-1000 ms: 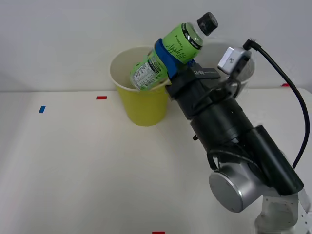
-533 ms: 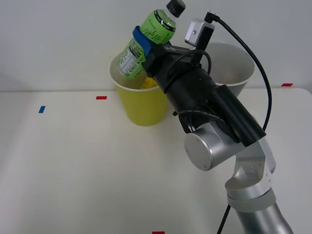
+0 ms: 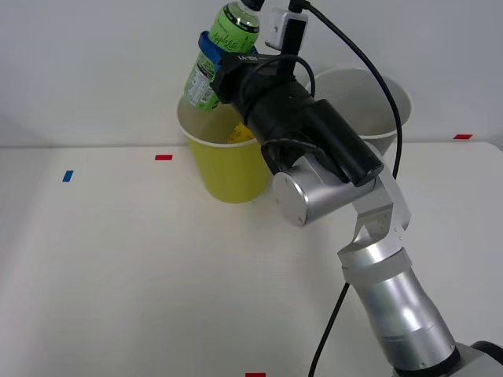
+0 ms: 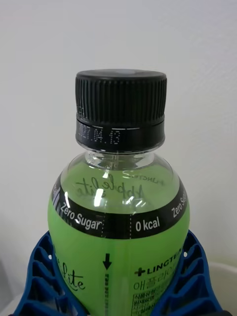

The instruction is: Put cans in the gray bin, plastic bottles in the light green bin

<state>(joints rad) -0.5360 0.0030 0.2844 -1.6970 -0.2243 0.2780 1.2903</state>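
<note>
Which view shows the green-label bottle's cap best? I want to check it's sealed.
The right wrist view: the black cap faces the camera, seated on the green-label bottle. In the front view the wrist camera covers most of the cap.

Black-and-silver arm [image 3: 330,169], black cable [image 3: 369,75], blue ribbed fingers [image 4: 37,281]

The flat white bench [image 3: 141,267] carries small tape marks: a blue one [image 3: 67,176] near its left side, red ones [image 3: 163,157] toward the back, [image 3: 463,137] far right, [image 3: 255,375] at the near edge.
</note>
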